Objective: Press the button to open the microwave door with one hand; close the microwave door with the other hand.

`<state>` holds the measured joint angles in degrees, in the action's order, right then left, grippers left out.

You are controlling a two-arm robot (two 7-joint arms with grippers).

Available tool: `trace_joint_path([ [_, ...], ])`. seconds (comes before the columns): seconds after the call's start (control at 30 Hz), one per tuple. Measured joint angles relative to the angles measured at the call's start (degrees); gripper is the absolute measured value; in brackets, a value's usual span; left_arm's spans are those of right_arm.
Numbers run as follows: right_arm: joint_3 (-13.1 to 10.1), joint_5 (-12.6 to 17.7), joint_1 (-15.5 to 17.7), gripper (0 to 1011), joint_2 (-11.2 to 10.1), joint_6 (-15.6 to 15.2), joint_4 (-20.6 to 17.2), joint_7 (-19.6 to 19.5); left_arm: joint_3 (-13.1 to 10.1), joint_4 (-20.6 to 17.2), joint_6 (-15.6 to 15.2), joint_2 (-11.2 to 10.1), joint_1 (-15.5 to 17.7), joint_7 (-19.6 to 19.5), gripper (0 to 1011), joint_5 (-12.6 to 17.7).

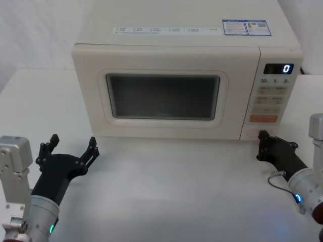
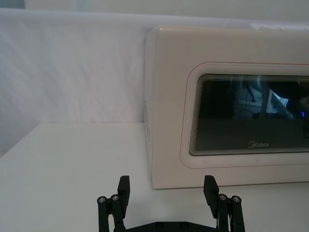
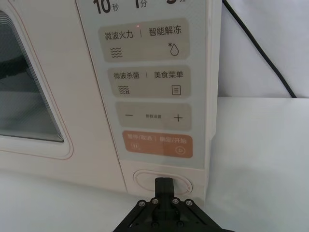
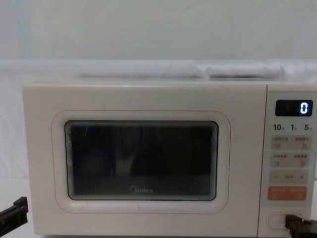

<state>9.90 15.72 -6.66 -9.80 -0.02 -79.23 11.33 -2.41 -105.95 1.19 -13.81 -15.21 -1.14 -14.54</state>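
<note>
The button (image 3: 163,181) sat at the very bottom of the control panel (image 3: 147,96), under the orange key (image 3: 157,144), on the microwave's right-hand side, with its long axis running level across the panel. We saw the right gripper (image 3: 163,186) straight in front of it, its fingers brought together into one narrow tip that lay on the button's middle, at or just short of contact; we could not tell whether it was already pressing. In the head view the same gripper (image 1: 263,136) met the bottom right corner of the front. The microwave door (image 1: 164,96) was shut, flush with the cabinet. The left gripper (image 1: 72,147) hung low over the table (image 1: 176,191), near the door's left bottom corner and well apart from the button, its fingers spread wide and holding nothing. We judged the press to be the right arm's, a short push straight forward, and the left stood nearer to close the door.
</note>
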Motion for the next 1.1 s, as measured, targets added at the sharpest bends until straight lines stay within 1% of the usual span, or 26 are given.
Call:
trace_joint_path([
  [0.47, 0.41, -1.32, -1.23, 0, 1.25, 0.07, 1.63, -0.82, 0.0, 0.0, 0.0, 0.0, 0.0, 0.0, 1001, 0.0],
  [0.8, 0.71, -3.77, -1.02, 0, 1.69, 0.07, 1.3, -2.27, 0.0, 0.0, 0.0, 0.0, 0.0, 0.0, 1001, 0.0],
  [1.1, 0.56, -4.81, -1.14, 0, 2.23, 0.18, 1.38, -2.44, 0.0, 0.0, 0.0, 0.0, 0.0, 0.0, 1001, 0.0],
])
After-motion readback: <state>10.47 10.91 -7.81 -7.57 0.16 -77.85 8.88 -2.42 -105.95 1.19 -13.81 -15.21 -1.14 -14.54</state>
